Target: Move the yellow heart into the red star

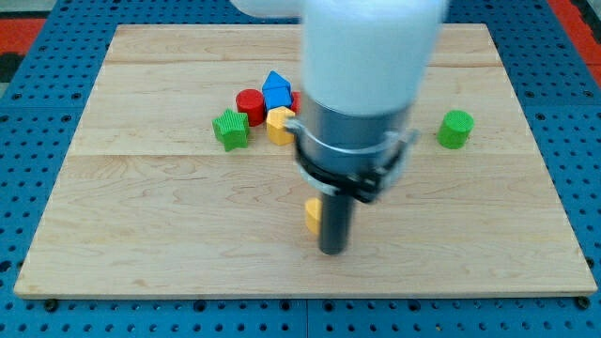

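wooden board (141, 216) on blue pegboard; my tip (333, 251), bare rod with no jaws, just right of yellow block (313, 216), likely the heart, half hidden; red star not discernible, maybe behind arm near the cluster; judgement: get below block, push toward view's top slowly.

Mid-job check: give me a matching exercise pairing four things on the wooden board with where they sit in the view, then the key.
Things:
1. green star block
2. green cylinder block
3. blue block
4. my tip

Places:
A. alone at the view's right
B. top of the cluster
C. left end of the cluster
D. just right of a yellow block lying apart from the cluster

Pairs: 1-C, 2-A, 3-B, 4-D
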`<action>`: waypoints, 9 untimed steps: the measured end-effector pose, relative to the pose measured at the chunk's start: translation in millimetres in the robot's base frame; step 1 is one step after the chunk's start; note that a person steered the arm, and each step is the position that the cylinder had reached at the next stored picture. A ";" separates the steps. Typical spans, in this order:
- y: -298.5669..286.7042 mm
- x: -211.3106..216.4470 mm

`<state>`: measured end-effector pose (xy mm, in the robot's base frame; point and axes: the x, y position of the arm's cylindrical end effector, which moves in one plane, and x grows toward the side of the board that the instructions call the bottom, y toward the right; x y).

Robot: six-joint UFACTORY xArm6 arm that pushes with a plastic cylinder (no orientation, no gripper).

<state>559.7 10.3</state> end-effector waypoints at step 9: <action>39.8 -133.6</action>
